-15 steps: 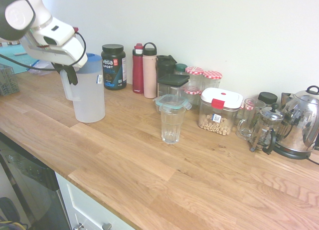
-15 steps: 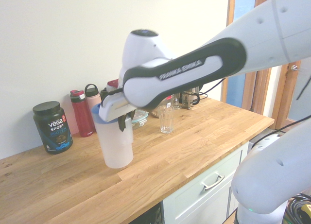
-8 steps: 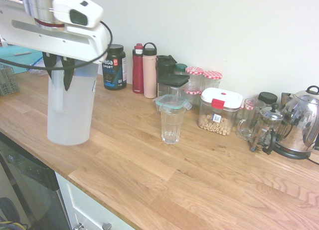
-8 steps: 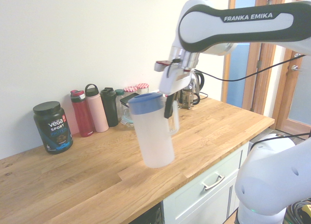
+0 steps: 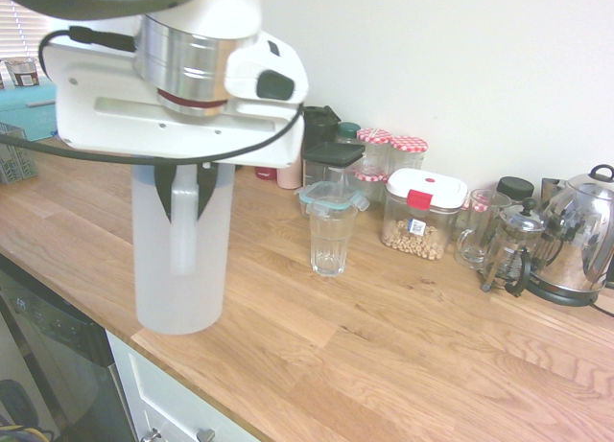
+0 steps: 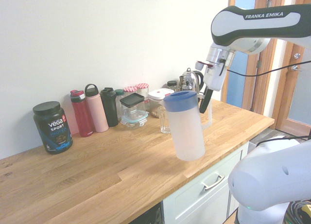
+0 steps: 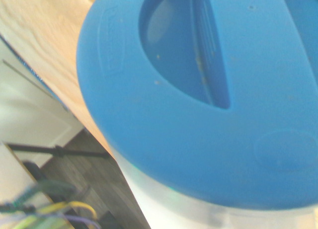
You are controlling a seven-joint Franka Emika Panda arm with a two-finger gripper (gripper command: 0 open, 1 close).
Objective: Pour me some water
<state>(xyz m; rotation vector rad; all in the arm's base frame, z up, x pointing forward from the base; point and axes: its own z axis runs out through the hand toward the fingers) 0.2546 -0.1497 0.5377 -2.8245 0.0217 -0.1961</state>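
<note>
The gripper [image 6: 206, 100] was clamped on the handle of a frosted plastic jug [image 6: 185, 128] with a blue lid [image 7: 208, 90], held tilted above the wooden counter [image 5: 403, 346]. Beyond it stood a clear ribbed glass [image 5: 332, 237], backed by jars [image 5: 420, 215], bottles [image 6: 89, 110] and a steel kettle [image 5: 580, 236].
</note>
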